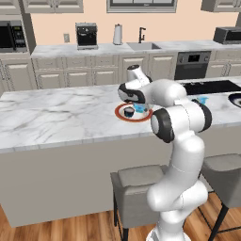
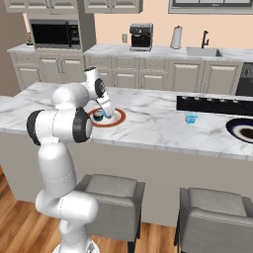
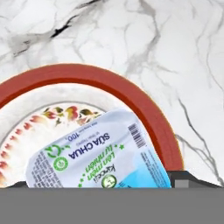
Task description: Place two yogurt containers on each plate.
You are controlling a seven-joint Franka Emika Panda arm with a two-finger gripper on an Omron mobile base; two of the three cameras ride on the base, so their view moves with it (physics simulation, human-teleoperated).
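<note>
The red-rimmed plate [image 1: 147, 116] [image 2: 118, 118] [image 3: 144, 105] lies on the marble island. On it stands a dark navy yogurt container [image 1: 128, 111] [image 2: 98, 116], and just above the plate is a light blue one with a printed foil lid [image 1: 140, 108] [image 3: 96, 153]. My gripper [image 1: 138, 104] [image 2: 105, 112] [image 3: 103, 183] hangs low over the plate. It is closed on the light blue cup, holding it between the fingertips. Another light blue yogurt container [image 1: 202, 100] [image 2: 191, 118] stands on the counter to the right. The dark plate [image 1: 235, 100] [image 2: 242, 129] lies at the far right.
A black cooktop [image 1: 212, 86] [image 2: 212, 105] is set into the island behind the loose cup. Grey stools [image 1: 136, 181] [image 2: 113, 190] stand in front of the island. The back counter holds a coffee machine [image 1: 86, 35], a sink and a microwave.
</note>
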